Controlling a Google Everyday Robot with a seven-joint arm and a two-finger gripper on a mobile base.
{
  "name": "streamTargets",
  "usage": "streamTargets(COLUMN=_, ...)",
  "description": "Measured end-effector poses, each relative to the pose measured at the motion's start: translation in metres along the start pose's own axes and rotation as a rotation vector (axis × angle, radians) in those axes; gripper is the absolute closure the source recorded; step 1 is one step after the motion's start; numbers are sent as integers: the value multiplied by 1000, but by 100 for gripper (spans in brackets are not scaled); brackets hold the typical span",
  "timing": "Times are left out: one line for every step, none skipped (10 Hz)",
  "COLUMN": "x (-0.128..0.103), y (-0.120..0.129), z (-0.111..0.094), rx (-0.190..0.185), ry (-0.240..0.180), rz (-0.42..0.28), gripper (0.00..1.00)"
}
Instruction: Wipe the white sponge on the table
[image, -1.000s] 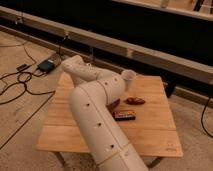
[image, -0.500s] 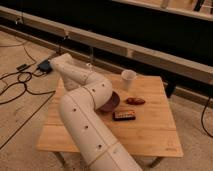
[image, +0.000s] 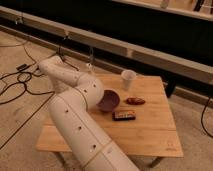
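The bench (image: 150, 131) stands a little turned, and the big cream arm (image: 75, 120) comes up over the middle of its near edge. The arm bends above the left half and reaches out past the far left corner. The tool is somewhere behind the last links, so I do not see it directly and cannot tell just where it is. It is closed, and I cannot tell if it holds anything. The white sponge also does not show to me, because the arm covers much of the left side.

The bench right of the small things is bare wood up to the right edge and the near edge, with only a small mark (image: 171, 147) by the near right corner. Along the far side runs a long pale ledge (image: 150, 52), near the far edge. On the left the floor (image: 25, 125) carries dark cables (image: 15, 82).

Counting the small things, I find four, all around the middle:
- One purple bowl (image: 108, 101), tilted, just beside the arm's bend.
- One white cup (image: 128, 80), upright near the far edge.
- One reddish-brown oblong thing (image: 135, 101), right of the bowl.
- One dark flat packet (image: 124, 116), nearer to me than both.
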Motion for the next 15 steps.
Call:
streamTargets(x=8, y=7, z=2, rx=-4, ry=17, rz=-20, gripper=96)
streamTargets(x=17, y=11, z=4, rx=-8, ry=32, rz=-34, gripper=96)
streamTargets(x=35, y=16, z=10, rx=-14, ry=62, rz=-42, gripper=96)
streamTargets(x=46, y=16, z=13, rx=-18, ry=79, rz=-36, gripper=96)
streamTargets(x=60, y=14, z=19, rx=-22, ry=103, rz=-23, gripper=96)
streamTargets(x=77, y=10, z=25, rx=-29, ry=137, rz=-2, gripper=96)
streamTargets(x=90, y=7, z=30, rx=-36, ry=167, rz=16, gripper=96)
streamTargets(x=101, y=3, z=33, rx=-43, ry=193, rz=33, gripper=96)
streamTargets(x=111, y=-3, z=37, rx=-51, ry=220, rz=60, gripper=96)
streamTargets(x=116, y=-9, z=38, rx=-53, ry=232, rz=82, gripper=96)
streamTargets(x=121, y=-18, z=40, rx=-53, ry=241, rz=113, gripper=96)
streamTargets(x=124, y=-25, z=40, rx=-52, ry=245, rz=133, gripper=96)
streamTargets(x=123, y=-25, z=40, rx=-51, ry=245, rz=133, gripper=96)
streamTargets(x=123, y=-25, z=40, rx=-50, ry=244, rz=132, gripper=96)
streamTargets(x=122, y=-24, z=40, rx=-49, ry=244, rz=131, gripper=96)
